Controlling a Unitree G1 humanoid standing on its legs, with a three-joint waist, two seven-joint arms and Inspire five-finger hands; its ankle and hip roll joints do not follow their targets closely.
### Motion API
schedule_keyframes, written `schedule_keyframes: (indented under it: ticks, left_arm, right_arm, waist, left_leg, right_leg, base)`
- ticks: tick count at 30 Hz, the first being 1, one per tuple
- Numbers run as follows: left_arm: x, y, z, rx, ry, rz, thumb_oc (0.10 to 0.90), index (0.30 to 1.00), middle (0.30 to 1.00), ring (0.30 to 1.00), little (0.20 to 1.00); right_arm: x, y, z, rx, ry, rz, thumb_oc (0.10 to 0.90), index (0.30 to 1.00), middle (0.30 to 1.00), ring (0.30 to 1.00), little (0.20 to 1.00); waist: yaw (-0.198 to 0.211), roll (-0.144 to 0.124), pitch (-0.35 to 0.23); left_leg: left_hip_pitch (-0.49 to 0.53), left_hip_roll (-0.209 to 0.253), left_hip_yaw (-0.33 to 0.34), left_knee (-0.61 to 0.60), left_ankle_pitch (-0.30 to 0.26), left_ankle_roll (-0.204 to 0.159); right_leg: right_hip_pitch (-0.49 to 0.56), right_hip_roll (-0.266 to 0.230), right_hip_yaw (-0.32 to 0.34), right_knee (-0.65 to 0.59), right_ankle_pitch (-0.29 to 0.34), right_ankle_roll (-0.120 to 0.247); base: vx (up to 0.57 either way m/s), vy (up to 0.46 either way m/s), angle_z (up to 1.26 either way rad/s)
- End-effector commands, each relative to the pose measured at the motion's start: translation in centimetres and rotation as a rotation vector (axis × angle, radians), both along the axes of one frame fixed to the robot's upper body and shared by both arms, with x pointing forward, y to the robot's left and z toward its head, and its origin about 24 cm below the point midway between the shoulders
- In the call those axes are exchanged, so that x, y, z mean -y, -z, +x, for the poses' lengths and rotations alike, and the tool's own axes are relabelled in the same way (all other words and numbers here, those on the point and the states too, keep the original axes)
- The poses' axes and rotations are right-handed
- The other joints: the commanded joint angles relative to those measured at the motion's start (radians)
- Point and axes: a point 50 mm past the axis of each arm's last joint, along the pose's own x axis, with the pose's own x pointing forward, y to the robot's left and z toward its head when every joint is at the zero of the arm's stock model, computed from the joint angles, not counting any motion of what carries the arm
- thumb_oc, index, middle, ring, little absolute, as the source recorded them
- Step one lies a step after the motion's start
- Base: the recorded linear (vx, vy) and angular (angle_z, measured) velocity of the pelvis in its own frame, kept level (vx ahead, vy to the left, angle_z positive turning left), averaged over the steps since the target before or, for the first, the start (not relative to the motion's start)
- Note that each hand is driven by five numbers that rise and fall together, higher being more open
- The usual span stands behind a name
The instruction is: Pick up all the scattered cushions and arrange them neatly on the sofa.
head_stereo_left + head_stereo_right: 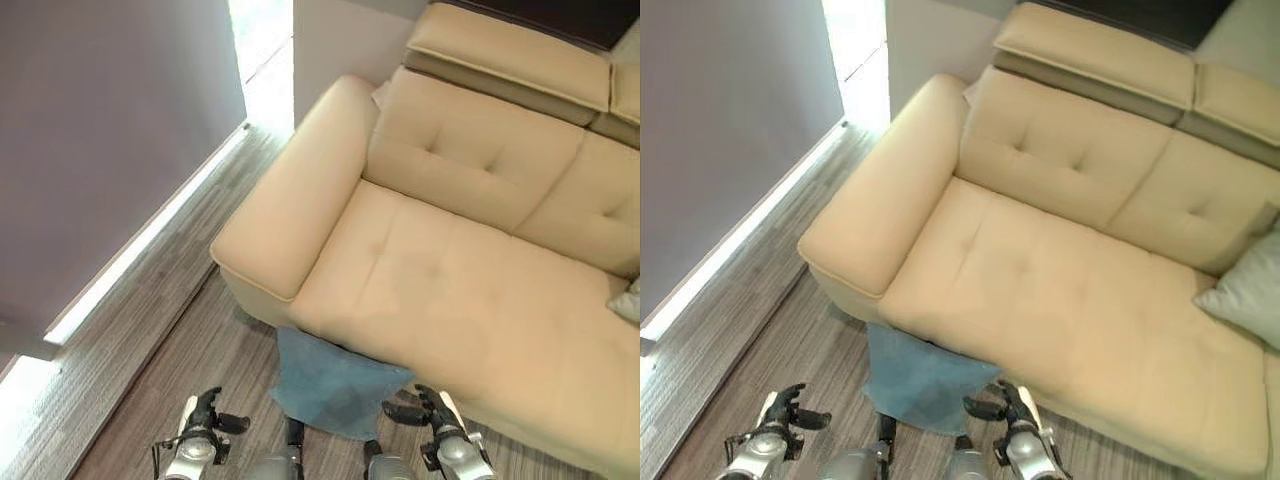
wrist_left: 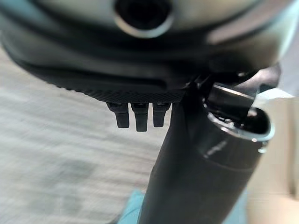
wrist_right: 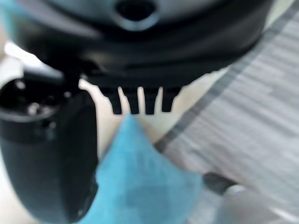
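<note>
A blue cushion (image 1: pixel 335 385) is seen lying on the floor (image 1: pixel 160 330), touching the front edge of the sofa (image 1: pixel 440 290) just below the armrest (image 1: pixel 290 190); part of it is tucked against the sofa's base. A grey cushion (image 1: pixel 1250 295) is already resting on the sofa's seat at the far end from the armrest, leaning toward the backrest. The task is therefore judged to be partly done: one cushion is placed, the blue one is left to be lifted, and whether others are scattered elsewhere cannot be told.

The left hand (image 1: pixel 205 415) is held low, well to the side of the blue cushion, away from the sofa; the right hand (image 1: pixel 425 408) is held just beside the cushion's corner. Nothing is gripped by either. In the wrist views the fingers (image 2: pixel 135 119) of each hand hang straight and relaxed, not curled.
</note>
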Motion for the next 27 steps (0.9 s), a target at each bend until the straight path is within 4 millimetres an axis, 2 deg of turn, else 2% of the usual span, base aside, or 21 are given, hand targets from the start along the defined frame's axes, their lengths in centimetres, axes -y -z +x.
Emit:
schedule_keyframes:
  ticks: [1, 2, 4, 5, 8, 10, 11, 12, 13, 18, 20, 24, 27]
  left_arm:
    - [-0.2, 0.4, -1.2, 0.007, -0.041, -0.003, 0.800, 0.900, 0.900, 0.900, 0.900]
    - [-0.1, 0.5, -1.5, 0.005, -0.046, -0.010, 0.800, 0.900, 0.900, 0.900, 0.900]
    - [0.0, 0.6, -1.6, -0.001, -0.039, -0.011, 0.800, 0.900, 0.900, 0.900, 0.900]
    - [0.2, 0.7, -1.8, -0.006, -0.034, -0.015, 0.800, 0.900, 0.900, 0.900, 0.900]
    - [1.0, 0.6, -1.2, 0.014, -0.020, -0.038, 0.800, 0.900, 0.900, 0.900, 0.900]
    - [1.5, 0.3, -0.4, 0.035, 0.002, -0.047, 0.800, 0.900, 0.900, 0.900, 0.900]
    - [2.2, 0.0, 0.5, 0.064, 0.023, -0.064, 0.800, 0.900, 0.900, 0.900, 0.900]
    - [2.2, 0.0, 0.5, 0.064, 0.023, -0.064, 0.800, 0.900, 0.900, 0.900, 0.900]
    - [2.4, 0.0, 0.7, 0.069, 0.027, -0.070, 0.800, 0.900, 0.900, 0.900, 0.900]
    - [3.0, 0.3, 0.4, 0.051, 0.039, -0.083, 0.800, 0.900, 0.900, 0.900, 0.900]
    - [3.2, 0.3, 0.5, 0.052, 0.046, -0.088, 0.800, 0.900, 0.900, 0.900, 0.900]
    - [3.2, 0.1, 0.9, 0.061, 0.053, -0.080, 0.800, 0.900, 0.900, 0.900, 0.900]
    - [2.8, -1.4, 2.9, 0.163, 0.042, -0.076, 0.800, 0.900, 0.900, 0.900, 0.900]
  right_arm:
    - [2.8, -1.5, 1.0, 0.081, 0.015, -0.095, 0.800, 0.900, 0.900, 0.900, 0.900]
    - [2.6, -1.4, 1.0, 0.080, 0.009, -0.096, 0.800, 0.900, 0.900, 0.900, 0.900]
    - [2.6, -1.4, 0.9, 0.078, 0.010, -0.096, 0.800, 0.900, 0.900, 0.900, 0.900]
    - [2.7, -1.4, 0.8, 0.076, 0.012, -0.101, 0.800, 0.900, 0.900, 0.900, 0.900]
    - [3.5, -1.8, 1.1, 0.092, 0.019, -0.124, 0.800, 0.900, 0.900, 0.900, 0.900]
    - [4.0, -2.1, 1.4, 0.103, 0.027, -0.137, 0.800, 0.900, 0.900, 0.900, 0.900]
    - [4.2, -2.4, 1.8, 0.112, 0.027, -0.147, 0.800, 0.900, 0.900, 0.900, 0.900]
    - [4.2, -2.4, 1.8, 0.112, 0.027, -0.147, 0.800, 0.900, 0.900, 0.900, 0.900]
    - [4.4, -2.4, 1.8, 0.109, 0.028, -0.153, 0.800, 0.900, 0.900, 0.900, 0.900]
    - [4.5, -2.4, 1.8, 0.109, 0.032, -0.159, 0.800, 0.900, 0.900, 0.900, 0.900]
    - [4.5, -2.3, 1.6, 0.106, 0.039, -0.158, 0.800, 0.900, 0.900, 0.900, 0.900]
    - [4.5, -2.2, 1.7, 0.102, 0.049, -0.158, 0.800, 0.900, 0.900, 0.900, 0.900]
    - [3.9, -2.4, 2.3, 0.118, 0.063, -0.141, 0.800, 0.900, 0.900, 0.900, 0.900]
  waist:
    - [0.020, -0.016, -0.051]
    - [0.032, -0.018, -0.048]
    - [0.029, -0.020, -0.051]
    - [0.025, -0.023, -0.052]
    - [0.025, -0.018, -0.038]
    - [0.025, -0.013, -0.025]
    - [0.028, -0.013, -0.007]
    - [0.027, -0.012, -0.010]
    - [0.024, -0.011, -0.012]
    - [0.007, -0.015, -0.019]
    - [-0.001, -0.004, -0.014]
    - [-0.008, 0.004, -0.011]
    - [-0.009, -0.004, 0.020]
  left_leg:
    - [-0.042, 0.050, -0.011, 0.053, -0.126, -0.066]
    - [-0.026, 0.050, 0.016, 0.038, -0.123, -0.073]
    - [-0.032, 0.052, 0.023, 0.037, -0.115, -0.078]
    - [-0.035, 0.050, 0.029, 0.040, -0.110, -0.079]
    - [-0.067, 0.050, 0.035, 0.058, -0.099, -0.090]
    - [-0.100, 0.049, 0.013, 0.083, -0.091, -0.099]
    - [-0.123, 0.034, -0.052, 0.112, -0.102, -0.116]
    - [-0.127, 0.035, -0.053, 0.112, -0.100, -0.115]
    - [-0.129, 0.034, -0.074, 0.116, -0.105, -0.119]
    - [-0.088, 0.089, -0.076, 0.124, -0.127, -0.131]
    - [-0.085, 0.099, -0.069, 0.111, -0.121, -0.133]
    - [-0.071, 0.097, -0.056, 0.066, -0.124, -0.129]
    - [-0.114, 0.077, -0.040, 0.096, -0.141, -0.112]
  right_leg:
    - [-0.014, 0.104, -0.111, -0.014, 0.037, -0.030]
    - [0.019, 0.093, -0.180, -0.064, 0.025, -0.041]
    - [0.028, 0.112, -0.173, -0.101, 0.016, -0.049]
    - [0.035, 0.127, -0.141, -0.125, 0.015, -0.050]
    - [0.031, 0.134, -0.129, -0.169, 0.032, -0.058]
    - [0.020, 0.136, -0.123, -0.176, 0.041, -0.065]
    - [0.010, 0.130, -0.119, -0.179, 0.049, -0.070]
    - [0.008, 0.130, -0.120, -0.180, 0.051, -0.070]
    - [0.006, 0.127, -0.121, -0.185, 0.057, -0.069]
    - [0.007, 0.096, -0.118, -0.230, 0.103, -0.055]
    - [0.007, 0.091, -0.120, -0.243, 0.110, -0.047]
    - [-0.011, 0.086, -0.110, -0.240, 0.123, -0.036]
    - [-0.073, 0.069, -0.068, -0.223, 0.152, -0.019]
  base:
    - [-0.01, 0.013, -0.74]
    - [-0.02, -0.031, -0.99]
    - [-0.03, -0.064, -0.69]
    - [-0.07, -0.056, -0.17]
    - [-0.12, -0.050, -0.03]
    - [-0.13, 0.004, 0.05]
    - [-0.10, 0.021, 0.04]
    - [-0.12, 0.036, 0.02]
    - [-0.03, 0.063, 0.03]
    - [-0.03, 0.107, -0.08]
    - [-0.02, 0.161, -0.03]
    - [-0.02, 0.163, 0.02]
    - [-0.09, 0.155, -0.16]
